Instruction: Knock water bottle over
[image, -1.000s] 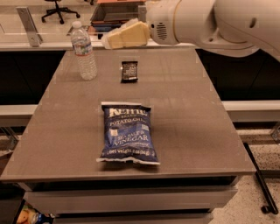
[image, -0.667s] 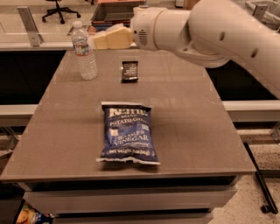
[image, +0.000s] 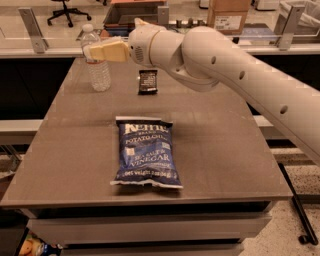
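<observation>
The water bottle (image: 98, 71) is clear and ribbed with a white cap. It stands upright at the far left of the grey table (image: 210, 135). My gripper (image: 90, 51) reaches in from the right on a white arm. Its pale yellow fingertips lie across the bottle's upper part, just below the cap, and overlap it in the picture. The bottle's label is mostly hidden behind the fingers.
A blue Kettle chip bag (image: 146, 153) lies flat in the middle of the table. A small dark snack packet (image: 147, 81) lies at the back centre, right of the bottle. Counters, a box and an office chair stand behind the table.
My gripper has moved left from the back centre of the table until its tips reach the bottle's top. The bottle still stands upright in the same place.
</observation>
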